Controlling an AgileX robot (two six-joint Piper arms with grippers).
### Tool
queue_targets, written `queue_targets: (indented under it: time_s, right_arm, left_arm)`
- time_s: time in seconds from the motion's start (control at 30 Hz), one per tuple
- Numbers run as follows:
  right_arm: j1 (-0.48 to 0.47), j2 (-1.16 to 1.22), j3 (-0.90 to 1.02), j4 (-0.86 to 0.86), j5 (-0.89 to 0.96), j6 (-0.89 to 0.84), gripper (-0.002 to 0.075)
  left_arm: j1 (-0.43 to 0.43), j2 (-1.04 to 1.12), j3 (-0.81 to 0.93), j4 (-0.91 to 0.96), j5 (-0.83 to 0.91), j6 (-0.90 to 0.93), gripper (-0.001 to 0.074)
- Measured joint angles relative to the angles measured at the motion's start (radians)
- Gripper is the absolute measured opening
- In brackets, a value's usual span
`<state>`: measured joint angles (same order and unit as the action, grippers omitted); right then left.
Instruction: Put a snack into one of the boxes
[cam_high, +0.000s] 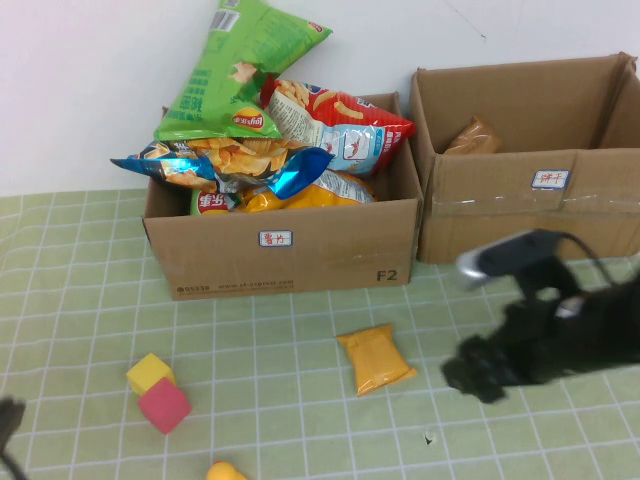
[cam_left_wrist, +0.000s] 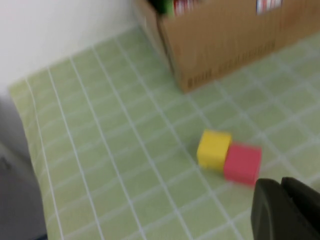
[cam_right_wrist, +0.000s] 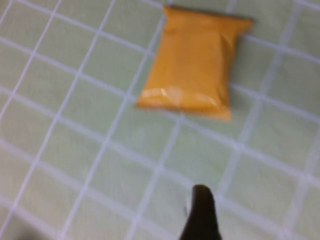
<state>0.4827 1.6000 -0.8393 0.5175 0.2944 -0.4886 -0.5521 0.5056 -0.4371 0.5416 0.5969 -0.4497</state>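
A green checked cloth (cam_high: 300, 420) is covering the table, and two cardboard boxes are sitting along its far side against the wall. The left box (cam_high: 290, 250) is overflowing with chip bags (cam_high: 250, 120) — green, red-and-white and blue ones are piling above its rim. The right box (cam_high: 520, 180) is standing just beside it, holding a brown packet (cam_high: 472, 138) in its far left corner.

The right arm (cam_high: 570, 335) is reaching in from the right, and the right gripper (cam_high: 470, 372) is hovering just above the cloth in front of the right box; it is blurred, so I cannot tell how it is set. The orange snack (cam_high: 375, 359) is lying flat on the cloth in front of the left box, near the right gripper but apart from it; the right wrist view is showing it (cam_right_wrist: 195, 62) free on the cloth.

A yellow block (cam_high: 148, 373) and a red block (cam_high: 164, 405) are touching at the near left. The left gripper (cam_high: 8, 420) is barely showing at the left edge — its state cannot be told.

A small yellow object (cam_high: 226, 471) is peeking in at the near edge.
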Motion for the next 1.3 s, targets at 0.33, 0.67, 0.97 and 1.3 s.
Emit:
queue_targets:
  time_s: [0.33,0.67,0.97,1.3]
  right_arm:
    - [0.080,0.361,-0.334,0.010,-0.022,-0.022,0.0514]
    - [0.081,0.546,-0.492,-0.005,0.029,-0.029,0.0514]
    - [0.081,0.567,-0.509,-0.013,0.060,-0.033,0.0482]
    - [0.081,0.548,-0.509,-0.022,0.105,-0.033,0.0394]
  left_arm:
    - [0.000,-0.133,0.125,0.124,-0.116,-0.020,-0.0001]
    - [0.000,-0.133,0.160,0.240,-0.157,-0.132,-0.0001]
    - [0.000,-0.133,0.168,0.321,-0.181,-0.209,-0.0001]
    - [0.000,-0.139,0.168,0.330,-0.186,-0.216,-0.0001]
